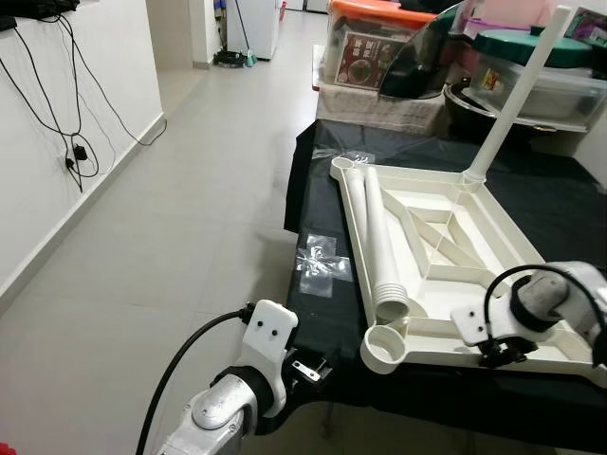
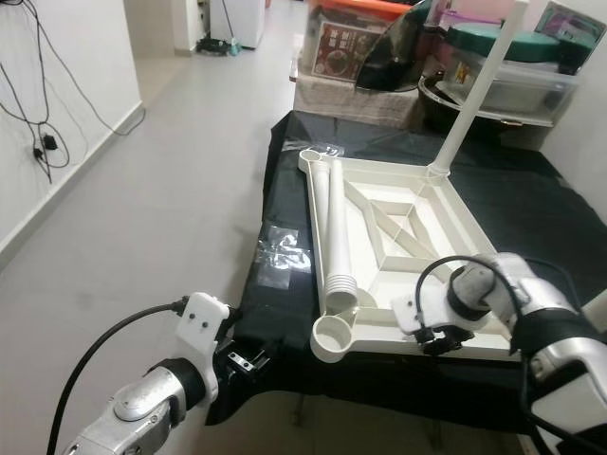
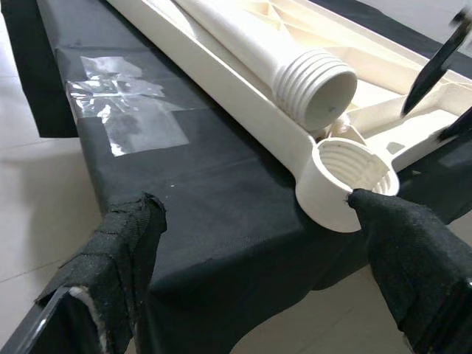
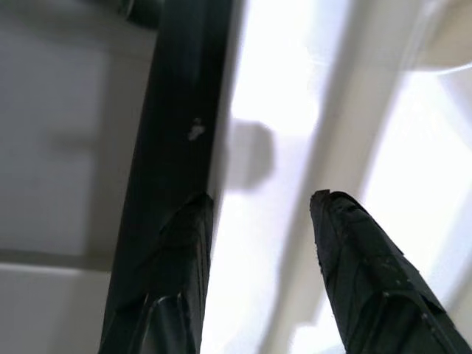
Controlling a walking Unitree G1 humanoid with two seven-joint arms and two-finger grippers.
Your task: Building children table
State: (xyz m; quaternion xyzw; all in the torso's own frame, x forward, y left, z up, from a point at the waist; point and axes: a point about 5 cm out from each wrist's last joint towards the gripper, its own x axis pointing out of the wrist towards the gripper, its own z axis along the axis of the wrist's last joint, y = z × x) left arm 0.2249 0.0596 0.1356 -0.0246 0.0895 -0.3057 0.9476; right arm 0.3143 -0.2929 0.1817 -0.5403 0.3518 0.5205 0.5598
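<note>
— White plastic everywhere. Where's the upturned white plastic tabletop [image 1: 446, 248]?

— On the black-draped worktop [image 1: 322, 313], one white leg [image 1: 517, 95] screwed upright at its far corner, a loose ribbed-end white tube leg [image 1: 379, 237] lying along its left edge.

— The left end effector [image 3: 258, 243]?

— Fingers spread wide by the worktop's near left corner, short of the empty corner socket [image 1: 386, 349].

— The right end effector [image 4: 258, 214]?

— Fingers narrowly parted over the tabletop's near rim, holding nothing.

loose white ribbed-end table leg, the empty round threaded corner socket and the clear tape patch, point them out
loose white ribbed-end table leg [image 1: 377, 227], left eye view, mid shaft
empty round threaded corner socket [image 3: 346, 181], left wrist view, outer wall
clear tape patch [image 1: 320, 264], left eye view, centre of the patch
</note>
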